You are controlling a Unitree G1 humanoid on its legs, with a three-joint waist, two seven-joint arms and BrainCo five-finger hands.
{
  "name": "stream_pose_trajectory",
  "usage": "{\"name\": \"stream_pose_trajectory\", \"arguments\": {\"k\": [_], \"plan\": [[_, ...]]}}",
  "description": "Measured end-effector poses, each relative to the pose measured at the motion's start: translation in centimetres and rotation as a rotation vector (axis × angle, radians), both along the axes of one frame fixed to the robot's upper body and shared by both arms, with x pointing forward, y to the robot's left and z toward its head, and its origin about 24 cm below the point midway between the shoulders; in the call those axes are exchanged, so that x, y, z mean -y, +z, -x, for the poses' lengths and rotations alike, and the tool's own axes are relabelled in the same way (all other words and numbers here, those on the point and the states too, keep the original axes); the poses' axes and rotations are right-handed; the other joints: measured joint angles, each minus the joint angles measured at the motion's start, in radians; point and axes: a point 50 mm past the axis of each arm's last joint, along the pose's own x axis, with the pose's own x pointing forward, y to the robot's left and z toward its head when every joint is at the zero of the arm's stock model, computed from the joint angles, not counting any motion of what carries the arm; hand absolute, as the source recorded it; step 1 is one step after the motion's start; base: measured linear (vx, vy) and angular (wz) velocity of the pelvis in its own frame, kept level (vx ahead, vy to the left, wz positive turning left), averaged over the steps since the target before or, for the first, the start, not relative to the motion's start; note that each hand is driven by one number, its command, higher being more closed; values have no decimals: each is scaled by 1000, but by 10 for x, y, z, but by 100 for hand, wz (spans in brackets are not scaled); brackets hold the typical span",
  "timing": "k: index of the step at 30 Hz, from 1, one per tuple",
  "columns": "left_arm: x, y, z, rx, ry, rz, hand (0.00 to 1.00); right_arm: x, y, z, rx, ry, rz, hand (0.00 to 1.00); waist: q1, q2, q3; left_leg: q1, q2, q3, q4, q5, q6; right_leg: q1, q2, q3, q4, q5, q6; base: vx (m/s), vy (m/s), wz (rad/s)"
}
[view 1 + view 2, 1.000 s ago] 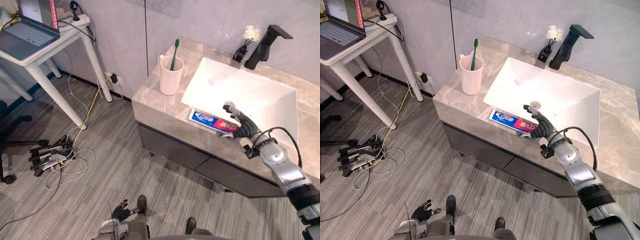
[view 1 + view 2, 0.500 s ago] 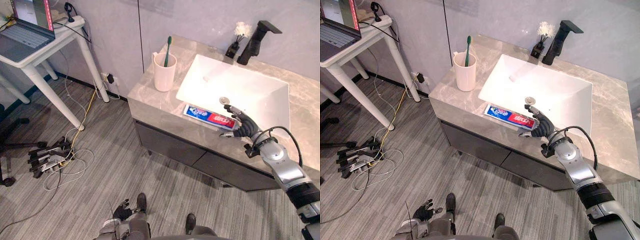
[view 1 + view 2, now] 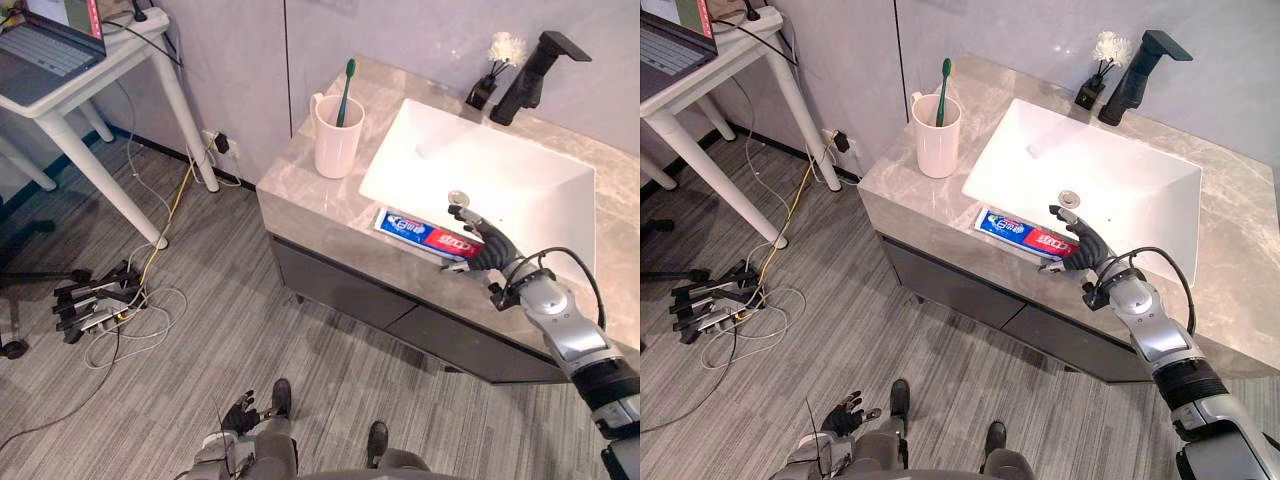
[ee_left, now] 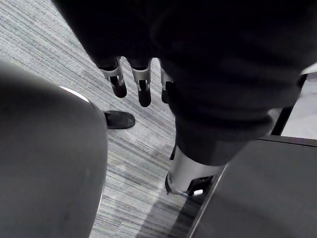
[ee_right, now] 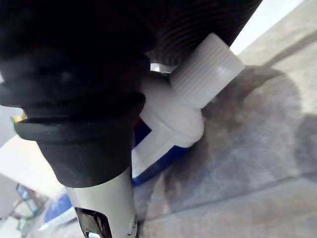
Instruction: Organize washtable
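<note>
little had changed in the last second. my head had swung, but my right hand (image 3: 487,255) stayed at the cap end of the toothpaste tube (image 3: 418,230), fingers open around it. the tube had not left the bench (image 3: 305,200), just beside the front rim of the sink (image 3: 500,170). so the lift was yet to come, i judged. the tube lay flat, blue and red, its white ribbed cap (image 5: 207,69) on. my left hand (image 4: 143,89) hung idle, fingers straight.

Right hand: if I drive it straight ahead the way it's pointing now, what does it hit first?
The toothpaste tube: the right hand sits at its cap end, pointing roughly along it. Beyond that, probably the cup; depth is unclear.
</note>
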Motion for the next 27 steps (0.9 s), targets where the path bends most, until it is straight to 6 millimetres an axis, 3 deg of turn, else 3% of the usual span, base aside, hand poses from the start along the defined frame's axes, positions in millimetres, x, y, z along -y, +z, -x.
{"name": "stream_pose_trajectory", "arguments": {"k": [9, 12, 14, 17, 21, 27], "plan": [[2, 0, 0, -1, 1, 3, 0, -4, -1, -1, 6, 3, -13, 0, 0, 18, 8, 2, 37, -6, -1, -18, -8, -3, 31, -3, 4, 25, -14, -58, -14, -2], [4, -1, 0, 1, 2, 8, 0, -4, 5, -4, 25, 4, -17, 0, -1, 27, 8, -12, 29, -4, -1, -16, -11, -24, 30, -7, 11, -18, -30, -123, -11, 3], [4, -1, 0, 2, 3, 11, 0, -4, 6, -4, 26, -1, -17, 0, -2, 16, 12, -23, 27, 0, 10, -14, -8, -40, 15, -3, 10, -24, -30, -83, 17, 1], [2, 0, 1, 3, 10, 9, 0, -3, 8, -4, 37, -8, -17, 0, -1, 20, 5, -20, 12, 2, 3, -16, -10, -38, 5, 15, 0, -31, -13, 42, 22, -16], [-2, 1, 0, 7, 12, -2, 0, -3, 7, -4, 35, -11, -27, 0, -2, -9, 2, -14, -20, 10, 3, -5, 6, -36, -27, 16, 3, -30, -1, 80, 55, 5], [-2, 1, 0, 9, 14, -3, 0, -3, 14, -9, 56, -14, -53, 0, 2, -12, 0, -3, -25, 1, 3, -11, 14, -19, -24, 8, 0, 28, 22, 95, 22, 1]]}}
